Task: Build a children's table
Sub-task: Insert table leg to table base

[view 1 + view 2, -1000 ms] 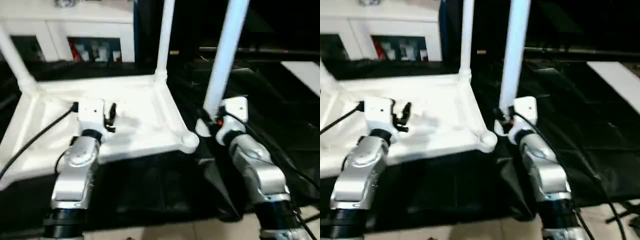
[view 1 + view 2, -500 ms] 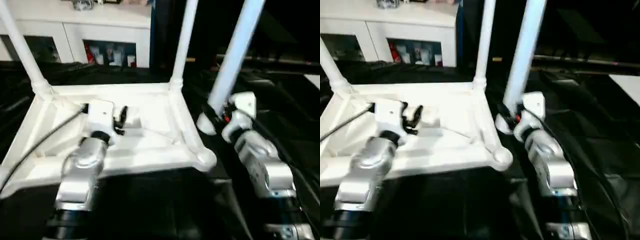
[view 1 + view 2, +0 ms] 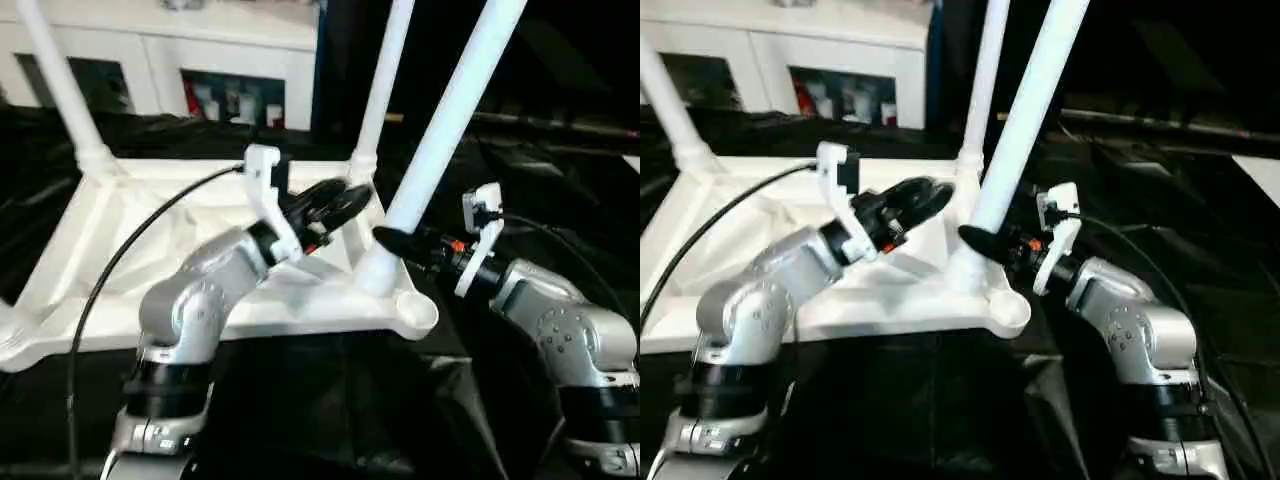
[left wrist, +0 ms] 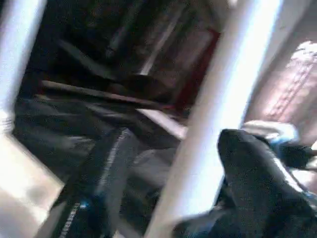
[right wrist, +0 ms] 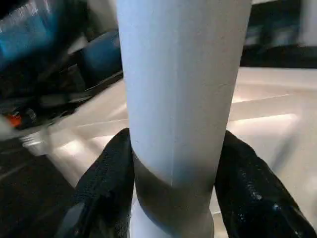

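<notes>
The children's table top (image 3: 120, 250) lies upside down on black cloth (image 3: 330, 400), 2 legs already upright at its far corners. The left gripper (image 3: 335, 200) hangs over it, fingers apart and empty. The right gripper (image 5: 171, 198) clasps a tilted third leg (image 3: 440, 130) above the near-right socket (image 3: 412, 312).

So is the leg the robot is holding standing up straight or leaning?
Leaning. The leg held by the right gripper tilts away from the upright far-corner leg. Its flared foot is held over the table top beside the near corner socket, not in it.
</notes>
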